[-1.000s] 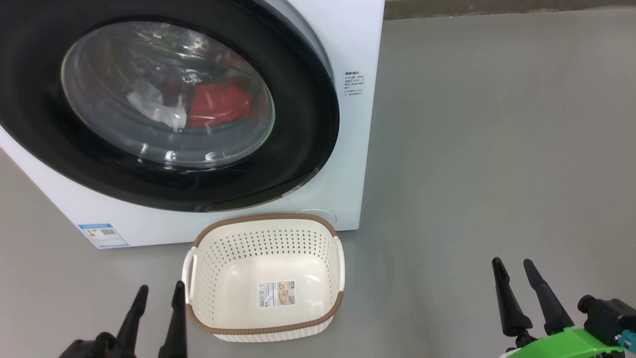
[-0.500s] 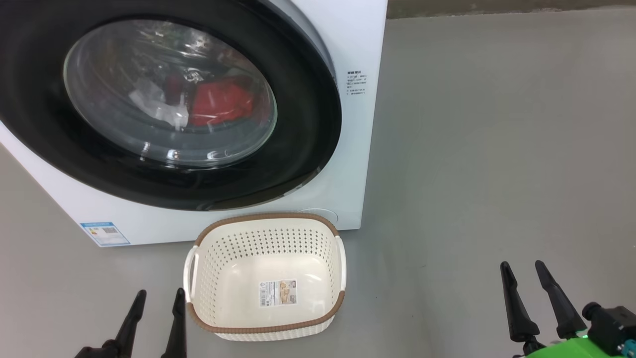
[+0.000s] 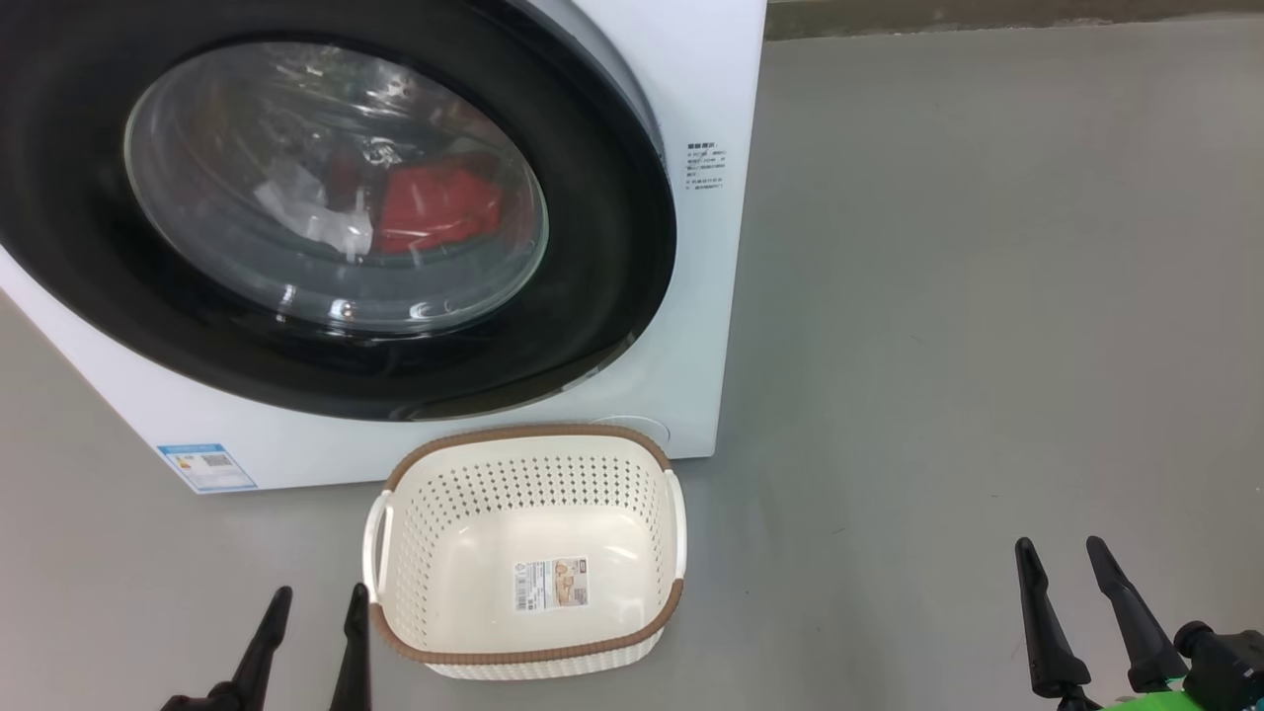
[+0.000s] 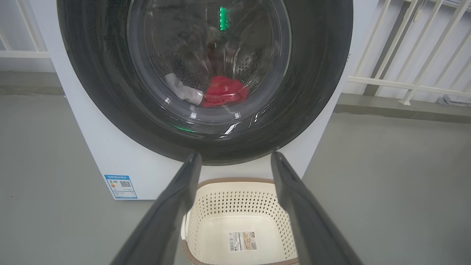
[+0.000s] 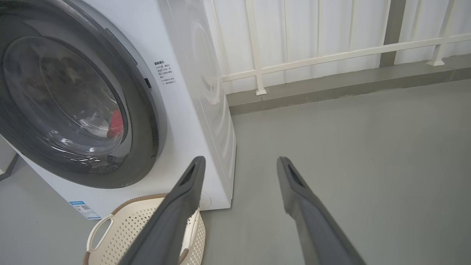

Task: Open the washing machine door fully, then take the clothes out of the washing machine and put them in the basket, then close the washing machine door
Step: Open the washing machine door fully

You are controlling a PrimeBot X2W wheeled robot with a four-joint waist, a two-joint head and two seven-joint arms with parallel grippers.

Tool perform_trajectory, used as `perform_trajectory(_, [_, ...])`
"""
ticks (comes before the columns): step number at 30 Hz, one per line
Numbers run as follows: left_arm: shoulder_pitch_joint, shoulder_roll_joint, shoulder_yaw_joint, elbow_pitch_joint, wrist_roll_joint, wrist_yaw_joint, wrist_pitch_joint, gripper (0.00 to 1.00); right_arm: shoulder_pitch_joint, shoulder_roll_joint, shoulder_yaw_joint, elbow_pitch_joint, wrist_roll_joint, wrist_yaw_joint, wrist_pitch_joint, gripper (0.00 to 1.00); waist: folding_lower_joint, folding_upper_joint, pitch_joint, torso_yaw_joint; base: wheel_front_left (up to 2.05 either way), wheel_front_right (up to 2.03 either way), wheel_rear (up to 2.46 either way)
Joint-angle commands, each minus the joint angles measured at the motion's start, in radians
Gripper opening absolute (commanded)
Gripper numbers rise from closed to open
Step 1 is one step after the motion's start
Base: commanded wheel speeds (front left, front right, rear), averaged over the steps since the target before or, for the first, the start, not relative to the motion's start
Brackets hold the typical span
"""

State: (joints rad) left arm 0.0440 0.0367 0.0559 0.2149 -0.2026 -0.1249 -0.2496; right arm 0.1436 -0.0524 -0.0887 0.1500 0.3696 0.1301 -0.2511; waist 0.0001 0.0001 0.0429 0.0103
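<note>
Both hanging empty — the left gripper (image 3: 322,591) and right gripper (image 3: 1058,541)?
Yes, gaping wide. The shut door (image 3: 592,296) is blocking the clothes (image 3: 434,207); the basket (image 3: 523,433) is sitting before the washer (image 3: 701,79), a railing (image 5: 253,36) standing behind.

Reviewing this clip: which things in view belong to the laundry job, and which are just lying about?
Job: washing machine, its shut door, red clothes behind the glass, empty basket in front, left gripper and right gripper, both open.
Just there: white railing, grey floor, blue sticker on the machine.
</note>
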Motion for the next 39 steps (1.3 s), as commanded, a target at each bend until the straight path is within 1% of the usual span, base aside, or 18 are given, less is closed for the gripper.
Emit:
perform_trajectory(1, [-0.006,0.016,0.029,-0.018,-0.004,-0.006,-0.012,1.0,-0.015,-0.012,0.016,-0.025,0.006,0.001,-0.011,1.0,0.0,-0.0001,0.0,-0.001,0.0,0.0,0.0])
perform_trajectory(8, [-0.004,0.021,0.022,-0.015,-0.001,-0.006,-0.012,1.0,-0.014,-0.008,0.02,-0.026,0.005,0.001,-0.011,1.0,0.0,-0.0001,-0.003,-0.006,0.0,0.0,0.0])
perform_trajectory(11, [-0.006,0.022,0.019,-0.017,-0.001,-0.006,-0.012,1.0,-0.021,-0.005,0.023,-0.03,0.029,0.001,-0.011,1.0,0.0,-0.0001,0.001,-0.007,0.0,0.0,0.0])
perform_trajectory(12, [-0.007,0.023,0.018,-0.018,-0.002,-0.006,-0.012,1.0,-0.026,-0.005,0.029,-0.029,0.036,0.001,-0.011,0.25,0.0,-0.0001,0.004,-0.007,0.0,0.0,0.0])
perform_trajectory(13, [-0.009,0.024,0.015,-0.019,-0.001,-0.006,-0.012,1.0,-0.033,-0.004,0.031,-0.031,0.04,0.001,-0.011,0.0,0.0,-0.0001,0.006,-0.008,0.0,0.0,0.0])
perform_trajectory(19, [-0.028,0.026,0.001,-0.029,-0.003,-0.006,-0.012,1.0,-0.131,-0.001,0.057,-0.042,0.091,0.001,-0.011,0.0,0.0,-0.0001,0.041,-0.004,0.0,0.0,0.0])
perform_trajectory(23, [-0.049,0.029,-0.021,-0.031,-0.008,-0.006,-0.012,1.0,-0.244,0.0,0.085,-0.039,0.121,0.001,-0.011,0.0,0.0,-0.0001,0.073,0.001,0.0,0.0,0.0])
perform_trajectory(31, [-0.111,0.034,-0.068,-0.049,-0.033,-0.006,-0.012,1.0,-0.495,0.001,0.152,0.006,0.235,0.001,-0.011,0.0,0.0,-0.0001,0.161,0.042,0.0,0.0,0.0])
perform_trajectory(39, [-0.178,0.044,-0.09,-0.061,-0.066,-0.006,-0.012,1.0,-0.725,-0.019,0.212,0.083,0.245,0.001,-0.011,0.0,0.0,-0.0001,0.268,0.092,0.0,0.0,0.0])
